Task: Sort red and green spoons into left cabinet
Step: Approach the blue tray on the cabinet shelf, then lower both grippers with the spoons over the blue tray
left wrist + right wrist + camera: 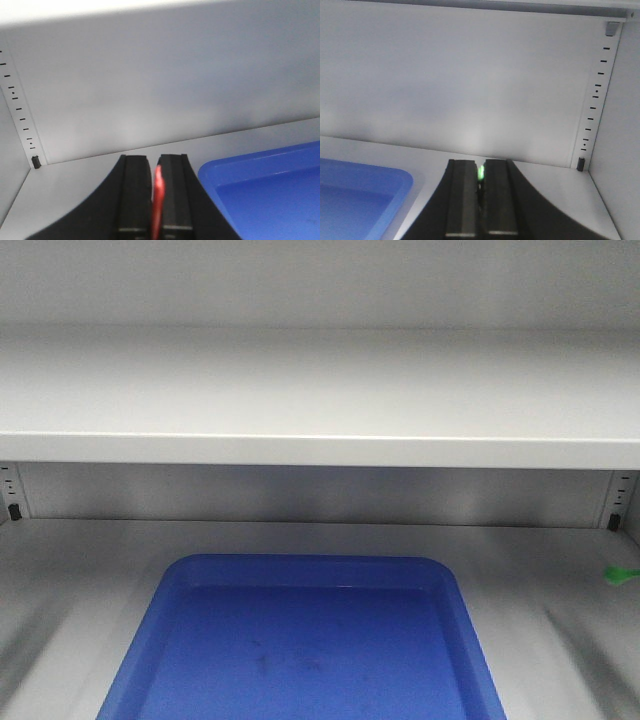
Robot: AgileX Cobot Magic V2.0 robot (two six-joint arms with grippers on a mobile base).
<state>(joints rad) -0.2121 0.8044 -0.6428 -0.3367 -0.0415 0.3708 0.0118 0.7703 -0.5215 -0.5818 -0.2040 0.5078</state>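
Note:
I am looking into the pale grey cabinet (320, 390), whose lower shelf (560, 590) carries a blue tray (300, 640). In the left wrist view my left gripper (154, 170) is shut on the red spoon (158, 200), which runs as a thin strip between the black fingers, just left of the tray (270, 190). In the right wrist view my right gripper (480, 167) is shut on the green spoon (480, 173); only a small bright tip shows between the fingers. A green spoon end (620, 575) pokes in at the right edge of the front view.
Black shelf pegs (14, 511) (613, 523) sit at the ends of the back wall, with slotted strips (20, 115) (596, 100) above them. An upper shelf (320, 448) spans the front view. The tray corner (365, 195) lies left of the right gripper.

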